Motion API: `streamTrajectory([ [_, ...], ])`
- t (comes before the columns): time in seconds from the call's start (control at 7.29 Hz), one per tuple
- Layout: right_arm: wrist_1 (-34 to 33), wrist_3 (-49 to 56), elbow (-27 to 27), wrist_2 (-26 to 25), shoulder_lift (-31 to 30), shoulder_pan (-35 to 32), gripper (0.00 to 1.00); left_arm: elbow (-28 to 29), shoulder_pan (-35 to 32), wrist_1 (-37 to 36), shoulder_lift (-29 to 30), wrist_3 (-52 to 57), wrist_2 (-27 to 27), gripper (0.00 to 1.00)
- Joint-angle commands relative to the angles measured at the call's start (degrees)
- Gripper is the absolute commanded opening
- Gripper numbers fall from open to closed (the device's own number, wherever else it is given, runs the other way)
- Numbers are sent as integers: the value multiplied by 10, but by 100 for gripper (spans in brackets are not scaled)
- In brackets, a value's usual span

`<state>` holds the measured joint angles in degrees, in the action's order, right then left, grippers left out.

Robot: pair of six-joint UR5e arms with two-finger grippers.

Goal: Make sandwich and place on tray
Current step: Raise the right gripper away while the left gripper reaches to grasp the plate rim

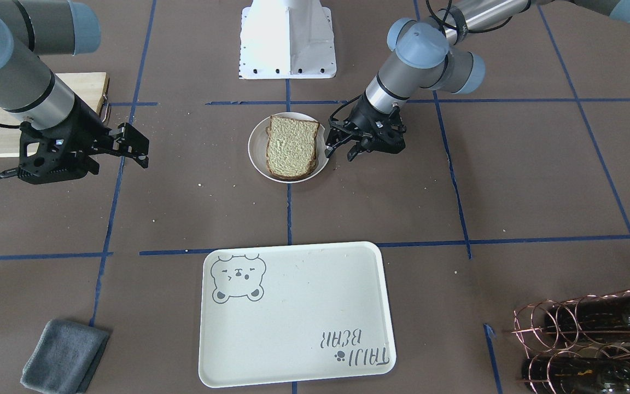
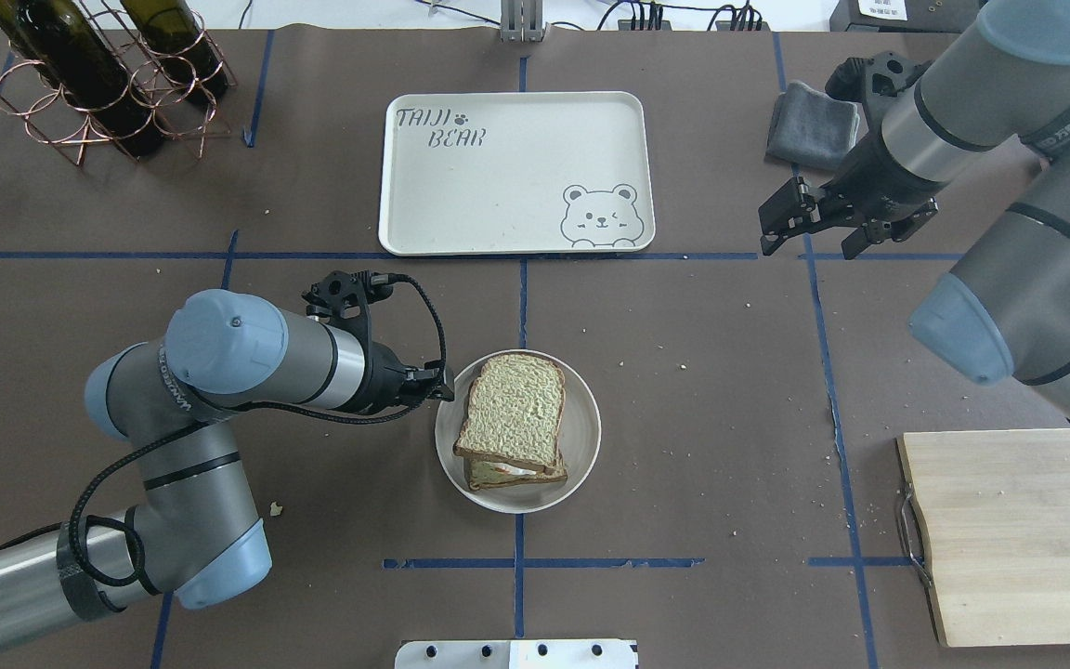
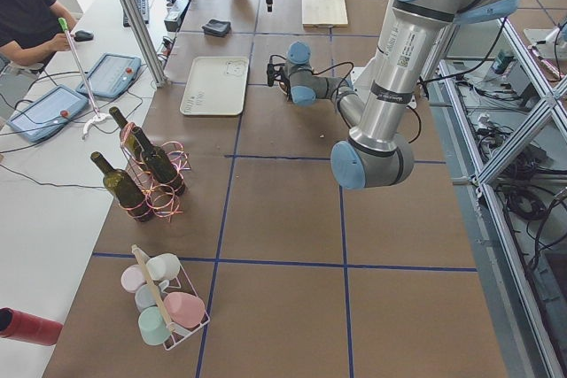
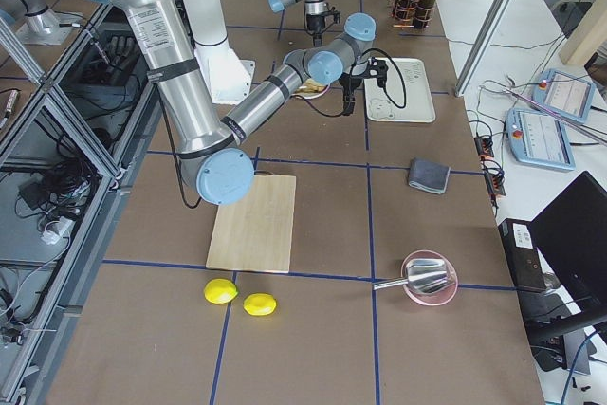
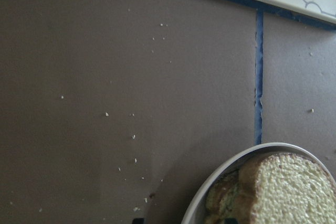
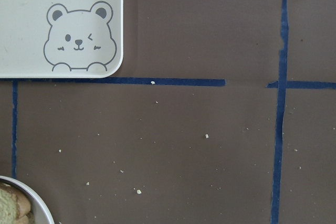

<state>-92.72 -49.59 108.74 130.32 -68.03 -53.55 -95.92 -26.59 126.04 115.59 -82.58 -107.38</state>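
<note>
sandwich point(image 2: 514, 409): pale bread, dark-brown crust | tray point(image 2: 498, 186): cream, grey bear face and lettering | plate point(image 2: 583, 437): white | table point(image 2: 684, 372): brown, blue tape grid | cloth point(image 2: 809, 125): grey

A grey cloth point(image 1: 64, 355), a wooden cutting board point(image 2: 1023, 539) and dark bottles point(image 2: 61, 70) in a copper rack point(image 2: 29, 102) lie well apart.
</note>
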Motion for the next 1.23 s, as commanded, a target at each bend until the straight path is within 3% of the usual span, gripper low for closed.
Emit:
streamTrajectory([
  [0.0, 0, -2, 2, 0, 0, -1, 100, 7, 14, 2, 2, -2, 4, 46],
  [0.55, 0, -2, 2, 16, 0, -8, 100, 20, 20, 3, 10, -2, 4, 38],
  [0.69, 0, -2, 2, 16, 0, -9, 100, 21, 20, 3, 10, -2, 4, 32],
  [1.1, 1, -3, 2, 16, 0, -9, 100, 21, 26, 3, 10, -2, 4, 30],
])
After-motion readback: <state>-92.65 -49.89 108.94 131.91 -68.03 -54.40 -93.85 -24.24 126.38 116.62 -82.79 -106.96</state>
